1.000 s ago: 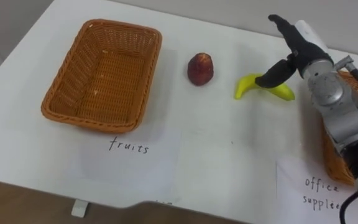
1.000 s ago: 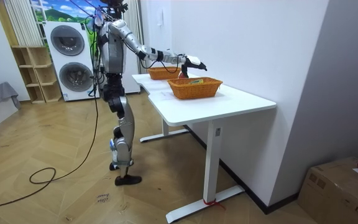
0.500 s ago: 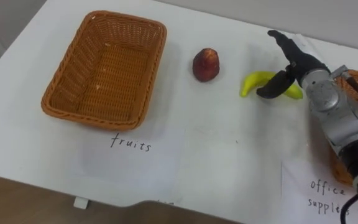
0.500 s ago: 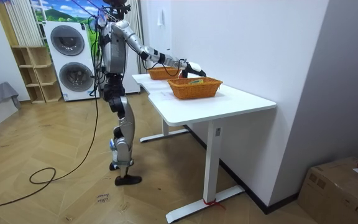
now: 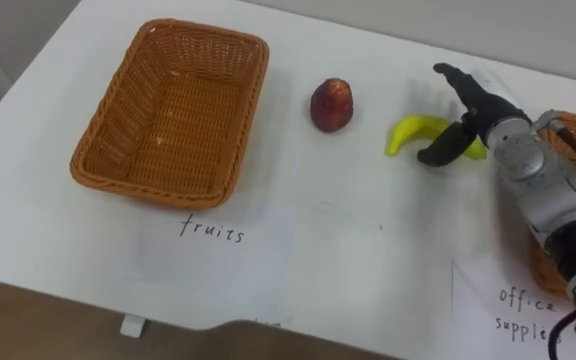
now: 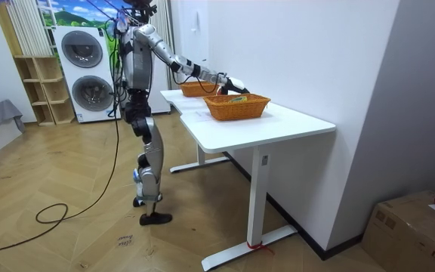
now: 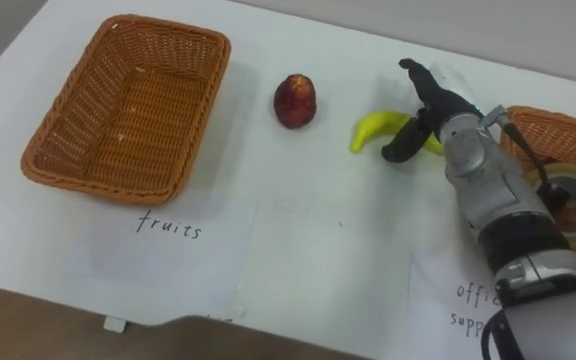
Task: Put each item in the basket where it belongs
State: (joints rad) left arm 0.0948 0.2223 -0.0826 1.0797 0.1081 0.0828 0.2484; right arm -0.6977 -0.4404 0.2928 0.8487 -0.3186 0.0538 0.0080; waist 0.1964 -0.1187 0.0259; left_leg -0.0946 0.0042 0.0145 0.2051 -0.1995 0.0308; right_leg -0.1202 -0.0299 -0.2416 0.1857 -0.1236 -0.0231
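A yellow banana lies on the white table, right of a red apple. My right hand hovers over the banana's right end. Its fingers stretch out straight above the fruit and its thumb reaches down at the near side, so the hand is open. The empty wicker fruit basket stands at the left. At the right edge stands the office basket, holding a roll of tape. In the room view I stand at the table with my right arm stretched over it.
Two paper label sheets lie near the table's front edge, one before the fruit basket and one before the office basket. A pale wall runs behind the table's far edge.
My right hand has come down and slightly forward onto the banana's right end. The banana, the apple and the baskets have kept their places.
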